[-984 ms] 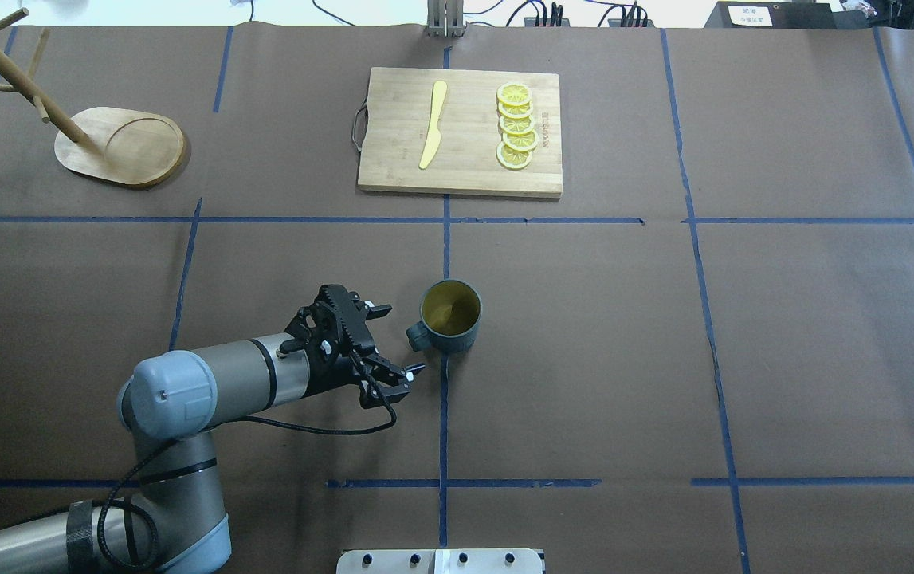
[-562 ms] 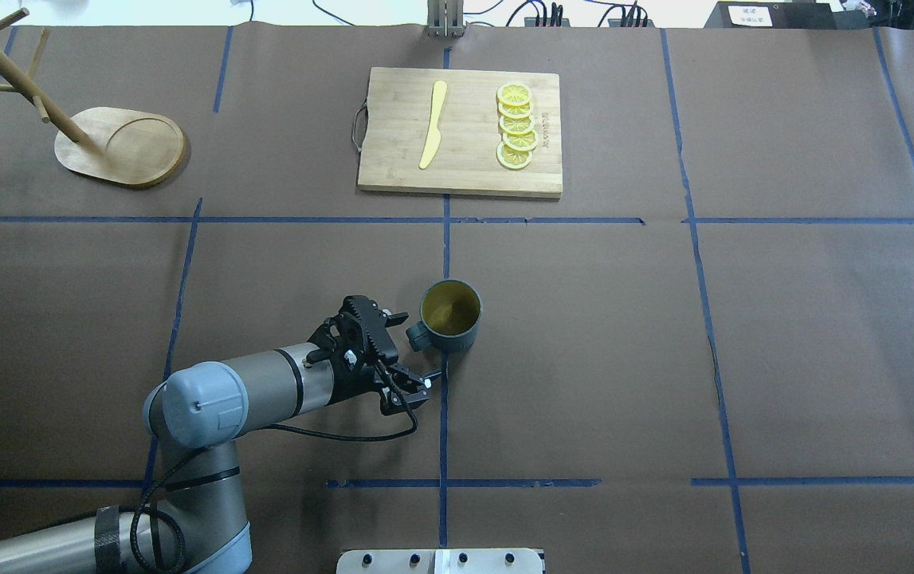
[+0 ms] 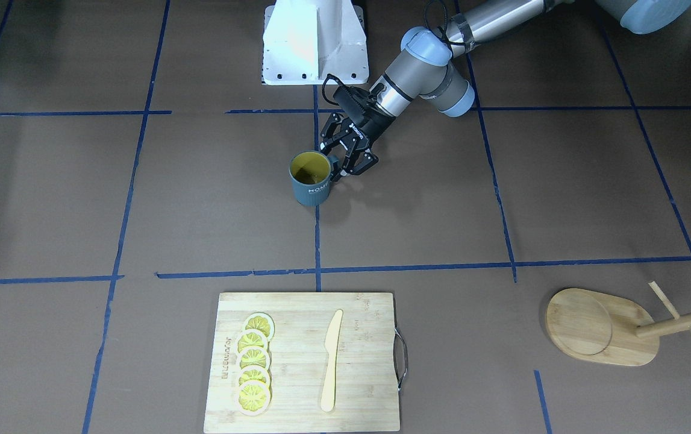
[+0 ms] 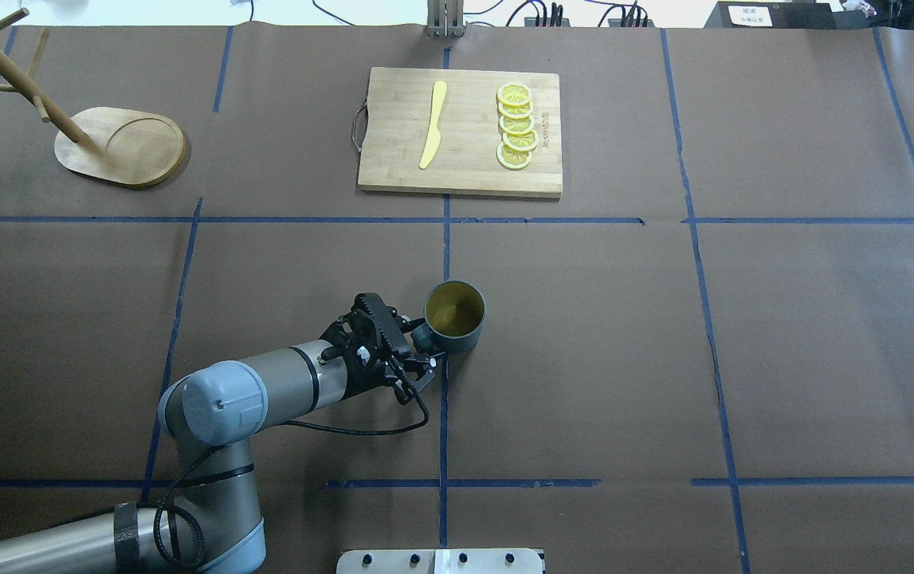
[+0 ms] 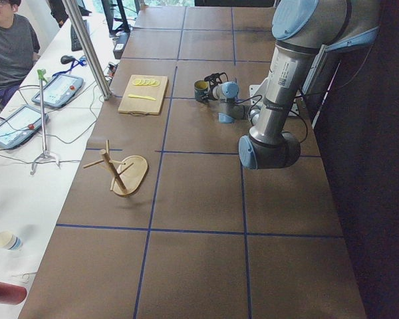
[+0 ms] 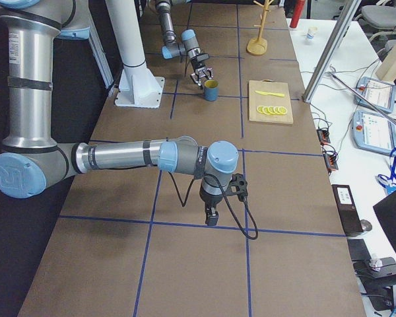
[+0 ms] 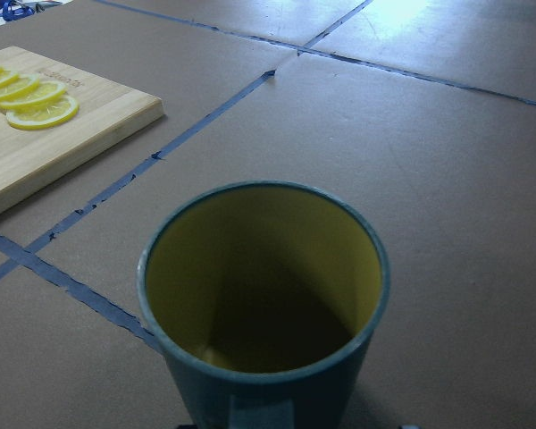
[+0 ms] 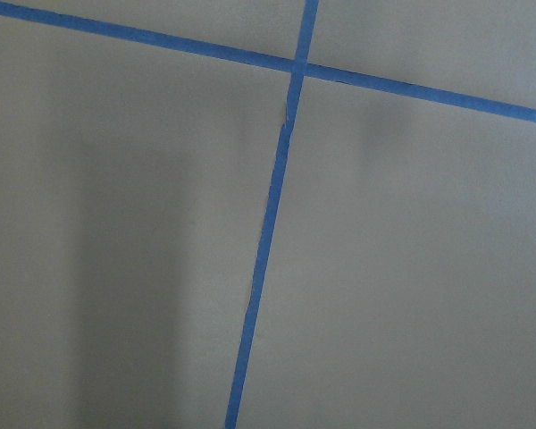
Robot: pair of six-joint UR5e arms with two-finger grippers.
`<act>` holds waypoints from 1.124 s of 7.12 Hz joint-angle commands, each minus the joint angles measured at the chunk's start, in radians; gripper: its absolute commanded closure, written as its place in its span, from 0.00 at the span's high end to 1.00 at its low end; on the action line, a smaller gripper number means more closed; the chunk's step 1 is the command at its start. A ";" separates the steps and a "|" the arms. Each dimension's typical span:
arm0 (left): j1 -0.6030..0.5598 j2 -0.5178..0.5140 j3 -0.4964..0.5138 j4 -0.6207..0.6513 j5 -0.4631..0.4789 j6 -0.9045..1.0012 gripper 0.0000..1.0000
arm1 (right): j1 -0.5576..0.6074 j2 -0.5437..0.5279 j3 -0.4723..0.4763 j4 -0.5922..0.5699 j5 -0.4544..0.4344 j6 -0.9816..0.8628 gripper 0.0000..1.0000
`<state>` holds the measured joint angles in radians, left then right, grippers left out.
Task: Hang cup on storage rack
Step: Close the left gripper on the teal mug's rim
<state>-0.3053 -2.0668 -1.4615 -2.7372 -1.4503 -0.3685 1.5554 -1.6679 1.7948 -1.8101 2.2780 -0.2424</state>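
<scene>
The dark blue-grey cup with yellow inside stands upright near the table's middle, its handle pointing at my left arm. It also shows in the front view and fills the left wrist view. My left gripper is open, low at the table, with a finger on either side of the handle. The bamboo storage rack stands at the far left, away from the cup, its pegs bare. My right gripper shows only in the right side view, and it is open.
A wooden cutting board with a yellow knife and several lemon slices lies at the far middle. Blue tape lines cross the brown table cover. The robot's base plate is in front of the cup.
My left gripper has moved forward and right to the cup, and its fingers now straddle the handle. The cup has shifted slightly to the right.
</scene>
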 commanded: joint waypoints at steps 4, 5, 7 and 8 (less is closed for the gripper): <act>0.000 -0.001 0.012 -0.004 0.004 -0.112 0.05 | 0.000 0.002 0.000 0.000 0.000 0.000 1.00; 0.000 -0.003 0.006 -0.021 0.004 -0.140 0.01 | 0.000 0.001 0.000 0.000 0.000 0.000 1.00; -0.008 -0.001 0.004 -0.134 0.005 -0.311 0.00 | 0.000 0.001 -0.003 0.000 0.000 -0.002 1.00; -0.017 0.000 0.003 -0.172 0.005 -0.405 0.00 | 0.000 0.000 -0.003 0.002 -0.002 -0.002 1.00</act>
<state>-0.3135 -2.0675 -1.4569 -2.8598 -1.4452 -0.6605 1.5554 -1.6670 1.7924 -1.8098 2.2776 -0.2434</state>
